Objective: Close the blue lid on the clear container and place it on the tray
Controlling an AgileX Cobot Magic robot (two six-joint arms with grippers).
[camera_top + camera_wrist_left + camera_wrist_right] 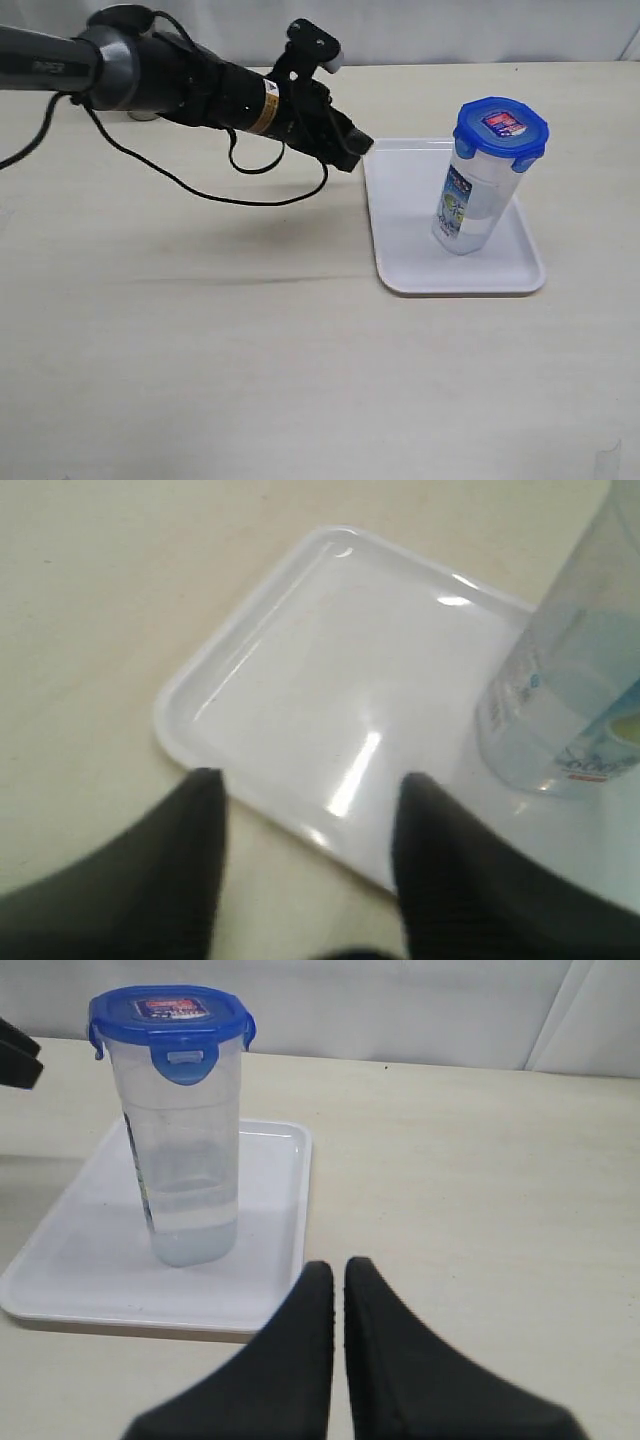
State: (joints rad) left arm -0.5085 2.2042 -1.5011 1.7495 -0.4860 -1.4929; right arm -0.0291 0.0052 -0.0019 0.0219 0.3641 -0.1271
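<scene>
The clear container (478,200) stands upright on the white tray (400,200), with the blue lid (500,128) sitting on its top. My left gripper (358,150) hovers at the tray's far left corner, apart from the container. In the left wrist view its jaws (310,785) are open with nothing between them, above the tray's rim (230,640), and the container (570,700) is off to one side. My right gripper (338,1268) is shut on nothing, well above the table beside the tray (270,1260), facing the container (185,1160) and lid (168,1015). It is outside the exterior view.
The left arm and its black cable (180,180) stretch over the table from the left. A pale wall (400,1010) runs behind the table. A dark tip of the left gripper (15,1055) shows at the edge of the right wrist view.
</scene>
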